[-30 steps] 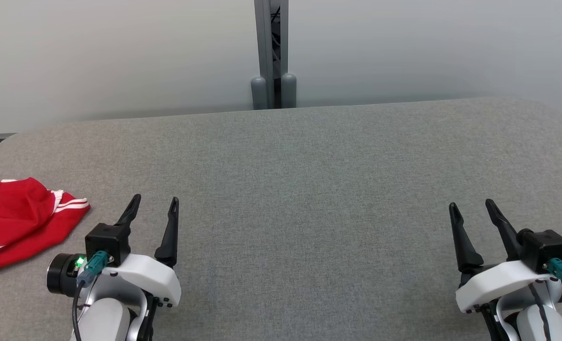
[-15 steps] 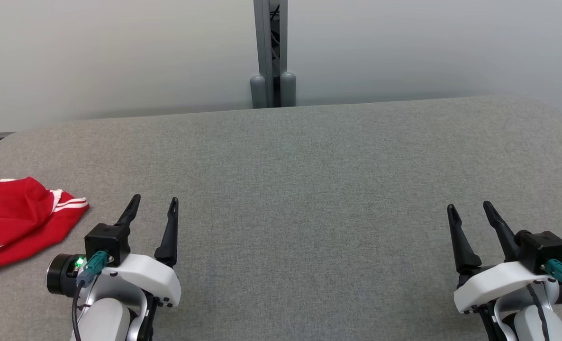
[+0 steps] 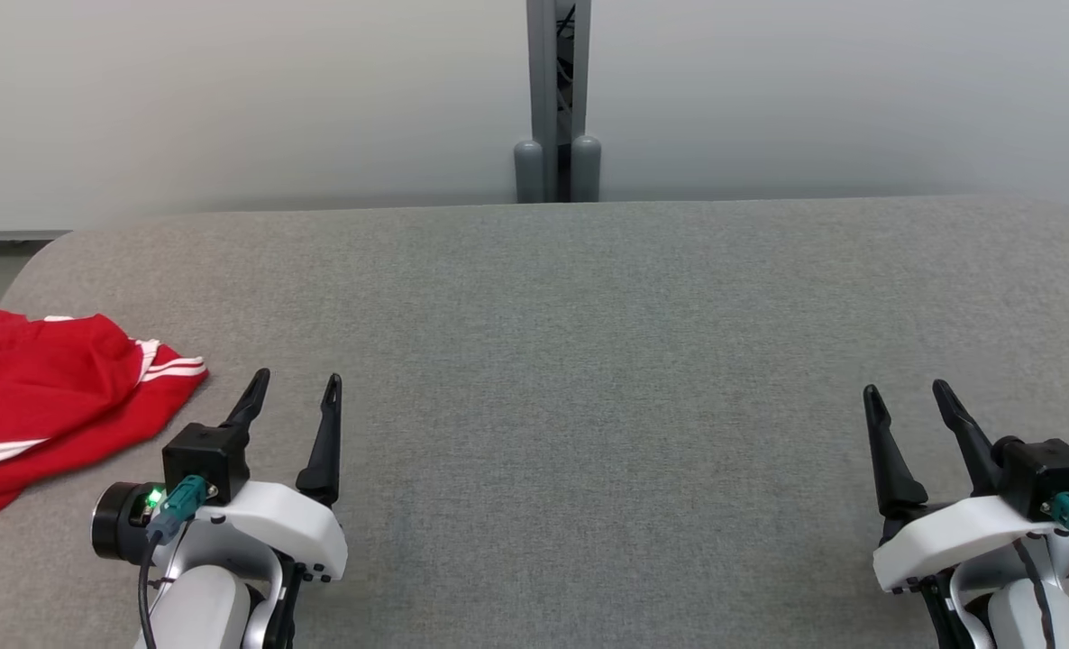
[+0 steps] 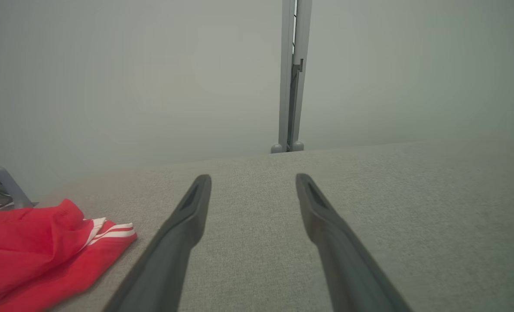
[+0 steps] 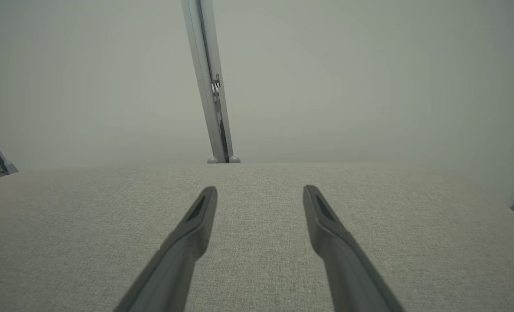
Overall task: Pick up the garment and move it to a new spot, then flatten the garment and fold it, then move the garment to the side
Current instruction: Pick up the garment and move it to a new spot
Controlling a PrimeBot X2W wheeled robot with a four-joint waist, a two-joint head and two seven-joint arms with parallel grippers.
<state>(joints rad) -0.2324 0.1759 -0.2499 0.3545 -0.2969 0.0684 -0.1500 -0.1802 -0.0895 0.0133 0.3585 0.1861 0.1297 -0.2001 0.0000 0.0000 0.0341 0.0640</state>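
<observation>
Left gripper (image 3: pixel 296 379) and right gripper (image 3: pixel 906 389) spread apart, empty.
Red striped garment (image 3: pixel 48 397) sits bunched at the table (image 3: pixel 589 361) edge; a shallow pinch could catch just 1 layer.

We hold both arms low over the near edge of the table (image 3: pixel 589 297). Our left gripper (image 3: pixel 296 379) hangs toward the table's left end, fingers spread wide and empty, pointing at its far edge. Our right gripper (image 3: pixel 906 388) mirrors it near the table's right end, jaws likewise apart, gripping nothing.
</observation>
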